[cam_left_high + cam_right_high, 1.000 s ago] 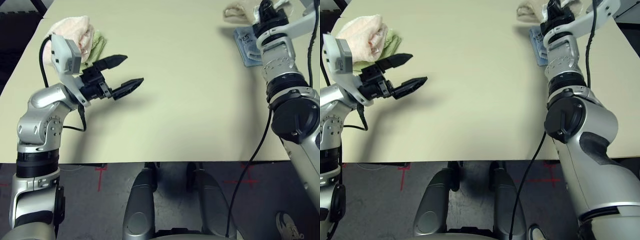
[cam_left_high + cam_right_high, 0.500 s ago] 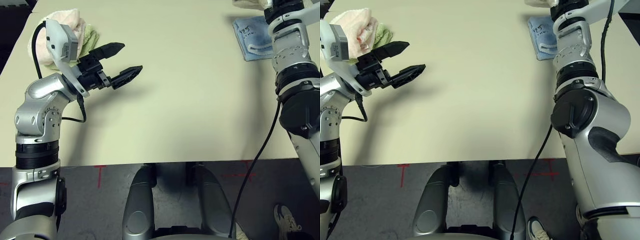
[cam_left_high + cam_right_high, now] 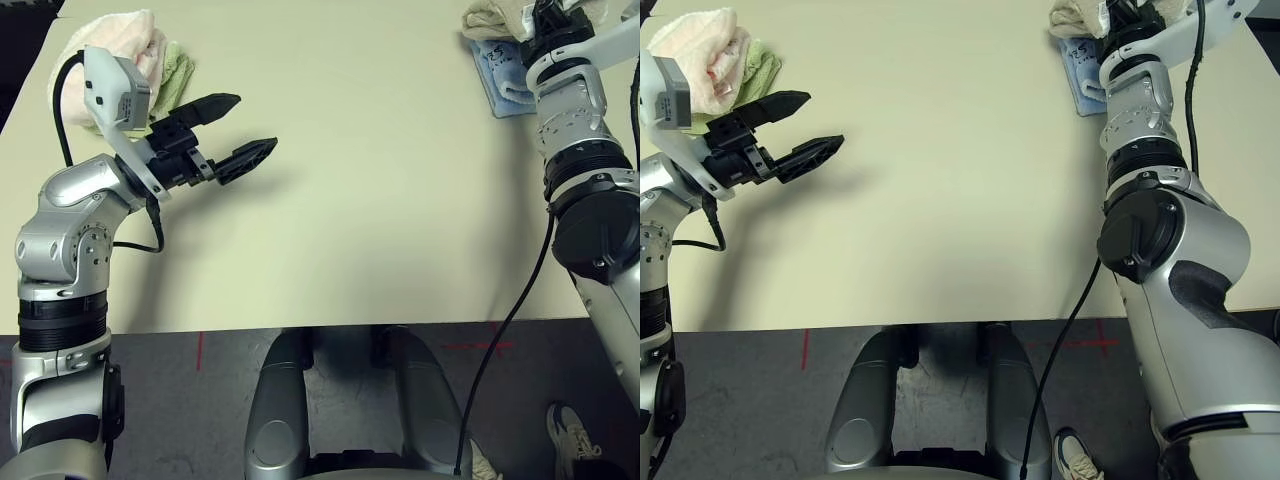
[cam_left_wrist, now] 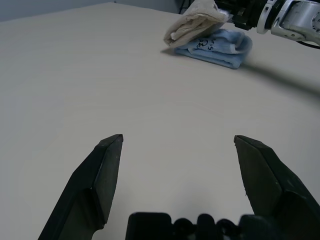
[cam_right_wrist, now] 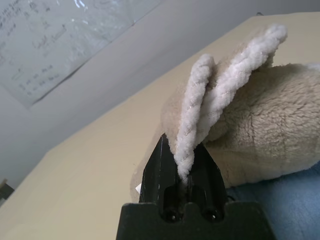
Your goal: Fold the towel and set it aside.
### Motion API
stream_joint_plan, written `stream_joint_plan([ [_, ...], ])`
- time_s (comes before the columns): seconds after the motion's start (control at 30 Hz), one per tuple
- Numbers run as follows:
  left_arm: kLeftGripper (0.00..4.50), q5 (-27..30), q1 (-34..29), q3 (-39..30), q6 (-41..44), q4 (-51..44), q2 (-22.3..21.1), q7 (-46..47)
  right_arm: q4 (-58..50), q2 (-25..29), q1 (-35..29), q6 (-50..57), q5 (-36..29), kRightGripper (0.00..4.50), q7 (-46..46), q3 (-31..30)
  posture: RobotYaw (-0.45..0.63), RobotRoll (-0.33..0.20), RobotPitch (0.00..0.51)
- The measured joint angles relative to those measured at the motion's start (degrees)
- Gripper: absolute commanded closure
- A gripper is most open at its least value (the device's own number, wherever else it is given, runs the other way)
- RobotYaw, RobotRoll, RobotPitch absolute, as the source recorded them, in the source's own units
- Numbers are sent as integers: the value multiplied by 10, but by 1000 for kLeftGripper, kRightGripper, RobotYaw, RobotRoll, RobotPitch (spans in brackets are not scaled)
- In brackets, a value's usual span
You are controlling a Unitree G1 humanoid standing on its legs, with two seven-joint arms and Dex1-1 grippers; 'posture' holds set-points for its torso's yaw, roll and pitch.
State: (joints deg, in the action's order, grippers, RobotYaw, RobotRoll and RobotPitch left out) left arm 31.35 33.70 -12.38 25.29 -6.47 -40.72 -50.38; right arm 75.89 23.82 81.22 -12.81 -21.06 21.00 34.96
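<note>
- Wide cream tabletop, mostly bare across the middle.
- Pink towel bunched at the far left corner, touching a green cloth beside it.
- Folded beige towel at the far right corner, lying partly on the light-blue towel and overhanging it toward the table's middle.
- Left end effector hovering above the tabletop near the pink towel, fingers spread wide, nothing between them.
- Right end effector pressed together on the towel's doubled white-stitched edge, pinching both layers right at the rim.
- Judged stage: folding looks done, setting aside nearly done; release and retreat probably remaining.
- Risk: thin pinch at the very edge; terry loops could snag on the fingertips on opening and drag the top layer, undoing the fold.
- Risk: pulling back before fully opening could tug the towel off the blue one or shift both toward the tabletop edge.
- Risk: overhanging fold could slump open once unsupported, given the soft, thick pile.
- Little threat from the left arm, well apart from the stack.
</note>
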Motion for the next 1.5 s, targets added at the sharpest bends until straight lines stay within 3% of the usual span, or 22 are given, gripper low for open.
stream_joint_plan([
  [0.3, 0, -1, 1, 2, -2, 4, 1, -1, -2, 10, -61, 5, -4, 4487, 10, -3, 13, 0, 430],
  [0.67, 0, -15, 40, 23, -31, 53, 2, -22, -49, 11, -116, 50, -50, 4487, -52, 20, -25, 0, 403],
  [0.97, 0, -25, 63, 34, -49, 75, 14, -36, -129, -48, -119, 109, -91, 4487, -90, 18, -28, 0, 387],
  [1.23, 0, -29, 67, 40, -54, 79, 15, -44, -186, -70, -121, 162, -118, 4487, -157, 19, -32, 0, 384],
  [1.5, 0, -33, 71, 40, -57, 93, 14, -52, -358, -133, -174, 246, -166, 4487, -247, 19, -43, 0, 379],
])
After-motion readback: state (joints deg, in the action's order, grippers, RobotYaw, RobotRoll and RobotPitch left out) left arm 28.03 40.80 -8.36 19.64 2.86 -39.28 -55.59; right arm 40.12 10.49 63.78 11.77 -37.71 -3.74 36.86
